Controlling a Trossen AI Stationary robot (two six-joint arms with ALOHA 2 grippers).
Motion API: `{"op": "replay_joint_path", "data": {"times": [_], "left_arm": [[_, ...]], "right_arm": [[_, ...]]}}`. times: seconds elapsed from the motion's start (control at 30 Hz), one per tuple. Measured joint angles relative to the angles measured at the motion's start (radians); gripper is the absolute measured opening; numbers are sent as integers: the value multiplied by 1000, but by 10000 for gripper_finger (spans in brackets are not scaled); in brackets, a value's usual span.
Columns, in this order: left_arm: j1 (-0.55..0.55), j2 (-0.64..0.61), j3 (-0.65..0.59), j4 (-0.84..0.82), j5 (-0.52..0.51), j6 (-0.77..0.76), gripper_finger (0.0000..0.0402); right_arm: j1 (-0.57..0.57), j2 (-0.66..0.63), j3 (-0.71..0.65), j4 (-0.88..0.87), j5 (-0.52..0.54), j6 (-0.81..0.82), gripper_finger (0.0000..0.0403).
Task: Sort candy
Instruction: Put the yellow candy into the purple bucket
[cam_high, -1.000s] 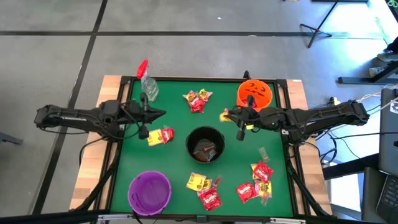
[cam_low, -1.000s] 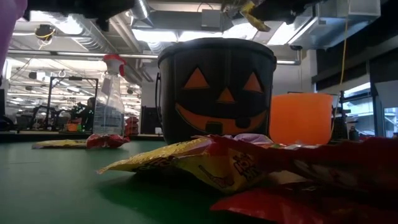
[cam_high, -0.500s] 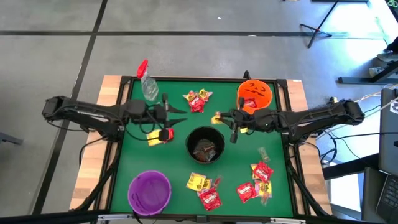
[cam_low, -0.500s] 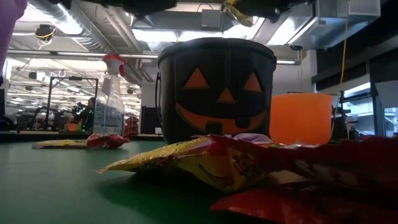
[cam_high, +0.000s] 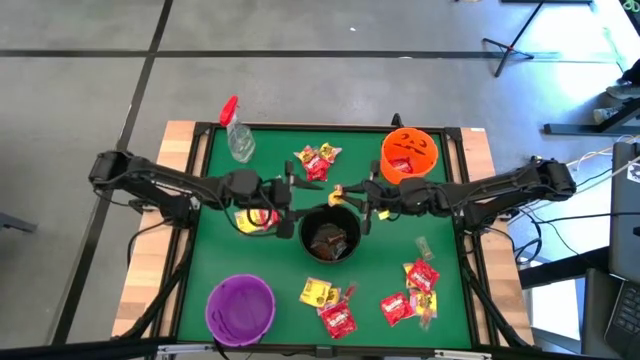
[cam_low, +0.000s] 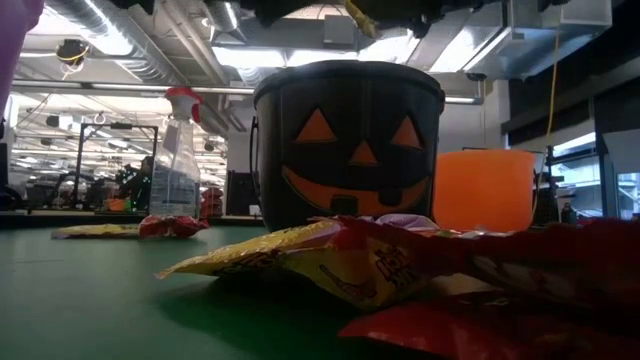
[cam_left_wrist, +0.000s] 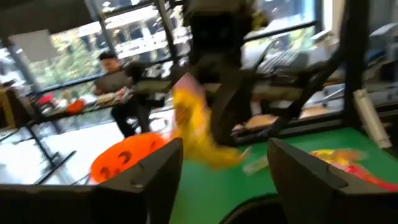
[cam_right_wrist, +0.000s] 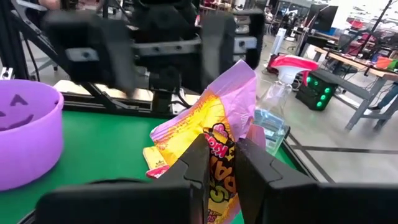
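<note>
Right gripper (cam_high: 345, 193) with yellow candy (cam_high: 337, 193) over black bucket (cam_high: 330, 233)

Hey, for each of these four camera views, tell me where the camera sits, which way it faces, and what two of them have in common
High view: overhead, looking straight down; both arms show, the left gripper and right gripper meeting over the black bucket.
Low view: at tabletop height, looking level across the candy at the bucket's pumpkin face.
Left wrist view: looks past its own open fingers at the right arm's yellow packet.
Right wrist view: its fingers pinch that packet, facing the left gripper.
Shared: both wrist views show the yellow packet.
</note>
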Motion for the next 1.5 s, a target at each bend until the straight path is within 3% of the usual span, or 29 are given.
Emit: {"op": "replay_joint_path", "data": {"times": [0.17, 0.4, 0.73, 0.87, 1.5], "left_arm": [[-42, 68, 54, 18, -2, 23, 248], [-47, 122, 84, 19, -193, -14, 252], [-61, 95, 85, 12, -272, -19, 248], [-85, 60, 85, 14, -348, 4, 247], [-44, 88, 85, -88, -334, -173, 244]], "right_arm": [[0, 3, 0, 1, 1, 0, 51], [-1, 3, 0, -4, 10, 3, 51], [0, 3, 0, -8, 11, 3, 51], [2, 3, 0, -10, 11, 3, 51], [0, 3, 0, 0, 10, 25, 51]]}}
